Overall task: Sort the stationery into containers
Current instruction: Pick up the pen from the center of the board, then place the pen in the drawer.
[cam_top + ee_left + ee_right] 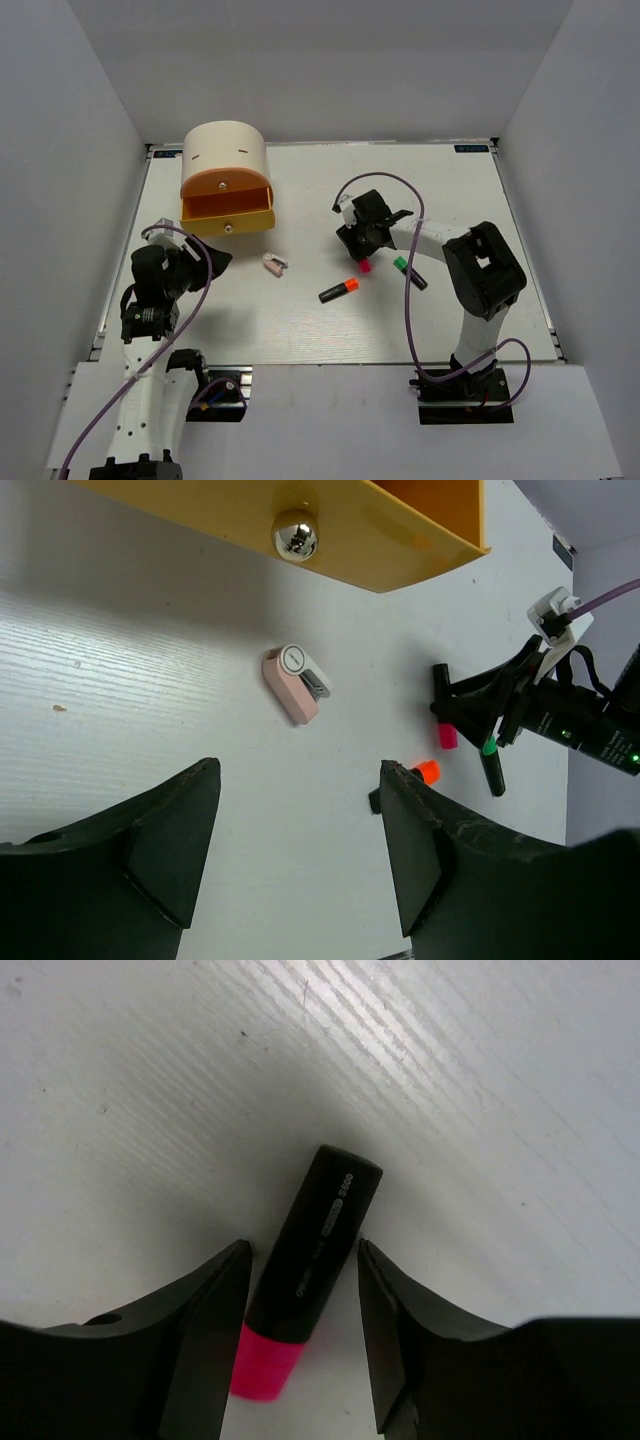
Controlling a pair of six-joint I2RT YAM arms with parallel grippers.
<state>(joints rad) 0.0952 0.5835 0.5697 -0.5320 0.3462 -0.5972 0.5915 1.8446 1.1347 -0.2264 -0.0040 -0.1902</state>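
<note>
The cream drum-shaped organiser (224,152) stands at the back left with its yellow drawer (228,218) pulled open. My right gripper (358,247) is low over the table, jaws open astride the pink-capped marker (325,1210), which lies flat on the table between its fingers; my right gripper (302,1248) has not closed on it. The orange-capped marker (340,290) and green-capped marker (408,270) lie close by. The pink-and-white stapler (295,683) lies ahead of my left gripper (300,850), which is open and empty. The pale-yellow sticks are out of view.
The drawer's round metal knob (295,535) faces my left gripper. White walls enclose the table on three sides. The right arm's purple cable (412,300) loops over the table near the green marker.
</note>
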